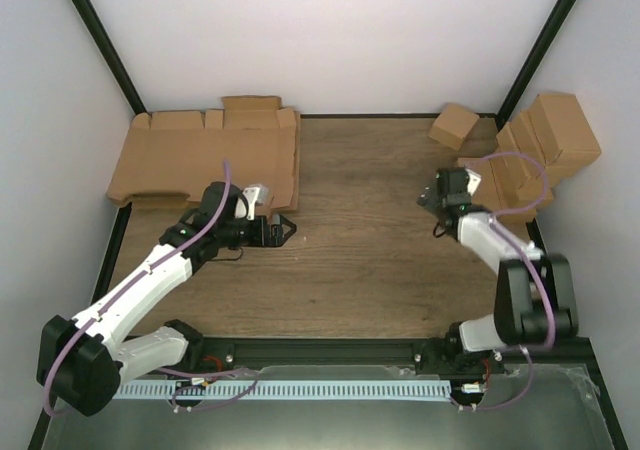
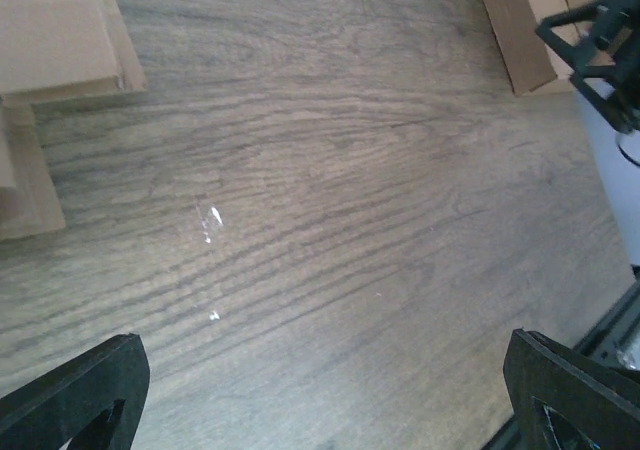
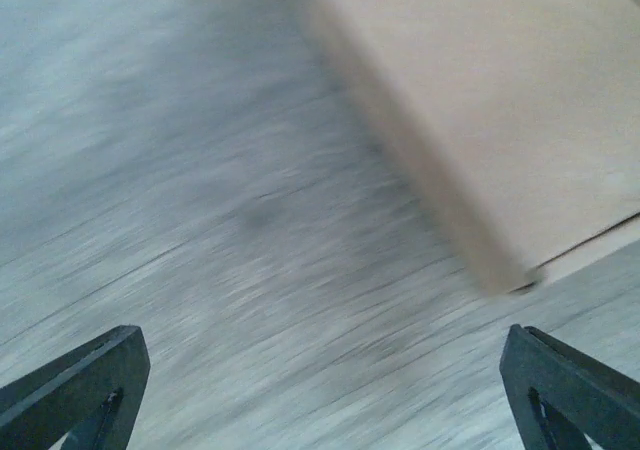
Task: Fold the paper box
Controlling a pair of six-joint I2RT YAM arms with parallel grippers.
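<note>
A small cube-like paper box stands by itself at the back right. My left gripper (image 1: 284, 230) is open and empty, raised over the bare wooden table just off the right edge of the large flat cardboard sheets (image 1: 205, 155). In the left wrist view its fingers (image 2: 85, 390) stand wide apart over bare wood. My right gripper (image 1: 433, 210) is open and empty over the table at the right, below the small cube-like paper box. The right wrist view is blurred, with a brown carton face (image 3: 500, 100) at the upper right.
A pile of brown cartons (image 1: 545, 145) stands at the back right by the wall. The large sheets also show in the left wrist view (image 2: 55, 30). White walls with black frame posts enclose the table. A metal rail (image 1: 330, 355) runs along the near edge.
</note>
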